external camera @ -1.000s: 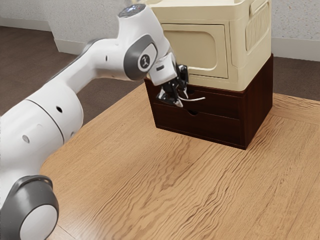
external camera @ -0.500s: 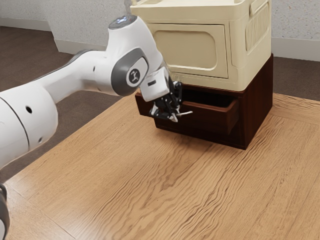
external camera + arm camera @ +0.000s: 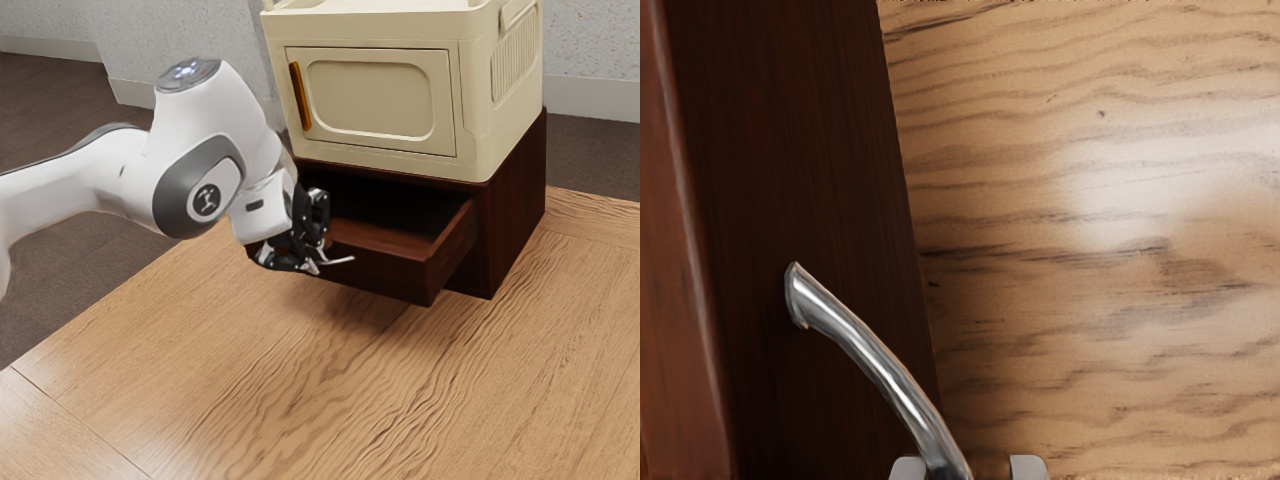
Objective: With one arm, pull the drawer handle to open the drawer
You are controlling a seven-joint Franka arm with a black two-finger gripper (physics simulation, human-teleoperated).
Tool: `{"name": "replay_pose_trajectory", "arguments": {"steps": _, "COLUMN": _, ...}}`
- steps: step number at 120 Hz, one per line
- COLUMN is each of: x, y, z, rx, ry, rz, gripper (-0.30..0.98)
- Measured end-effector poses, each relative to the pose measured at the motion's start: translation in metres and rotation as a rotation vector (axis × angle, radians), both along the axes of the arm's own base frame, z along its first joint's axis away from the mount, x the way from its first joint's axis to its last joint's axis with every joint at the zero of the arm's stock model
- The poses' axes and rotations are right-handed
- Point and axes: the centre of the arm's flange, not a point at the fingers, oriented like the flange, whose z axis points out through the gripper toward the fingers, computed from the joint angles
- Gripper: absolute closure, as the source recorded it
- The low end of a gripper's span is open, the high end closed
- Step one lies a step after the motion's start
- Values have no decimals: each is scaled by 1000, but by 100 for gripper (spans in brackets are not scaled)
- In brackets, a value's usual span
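Upper drawer (image 3: 385,276) is sitting well out of the dark cabinet (image 3: 512,215), right of centre in the exterior frame. Handle (image 3: 871,350) is being straddled on the drawer front by the open pincer (image 3: 318,261), gap showing at one finger. Opening is being judged nearly done. Straight, level pull is being advised, bar hooked deep; twist is risking slip or binding.

Gleams silver at the handle (image 3: 880,370), glows deep red-brown over the drawer (image 3: 385,278)! Runs cream across the box (image 3: 380,98), flashes amber on its strip (image 3: 300,96). Ripples in wavy, darker grain over the honey-tan tabletop (image 3: 300,390). Shows black on the gripper (image 3: 316,258), white and grey along the arm (image 3: 230,105), speckles the pale wall (image 3: 590,40).
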Motion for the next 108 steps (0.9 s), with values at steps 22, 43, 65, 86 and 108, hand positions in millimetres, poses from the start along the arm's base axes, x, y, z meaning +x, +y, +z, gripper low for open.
{"name": "replay_pose_trajectory", "arguments": {"steps": 22, "x": -22, "y": 0, "z": 0, "rx": 21, "ry": -8, "rz": -3, "gripper": 71}}
{"name": "replay_pose_trajectory", "arguments": {"steps": 43, "x": -34, "y": 6, "z": 0, "rx": 34, "ry": -13, "rz": 12, "gripper": 70}}
{"name": "replay_pose_trajectory", "arguments": {"steps": 65, "x": -35, "y": 7, "z": -1, "rx": 37, "ry": -12, "rz": 23, "gripper": 59}}
{"name": "replay_pose_trajectory", "arguments": {"steps": 86, "x": -50, "y": 7, "z": 31, "rx": 24, "ry": -63, "rz": 27, "gripper": 46}}
{"name": "replay_pose_trajectory", "arguments": {"steps": 108, "x": -73, "y": 20, "z": 147, "rx": -16, "ry": -109, "rz": 76, "gripper": 39}}
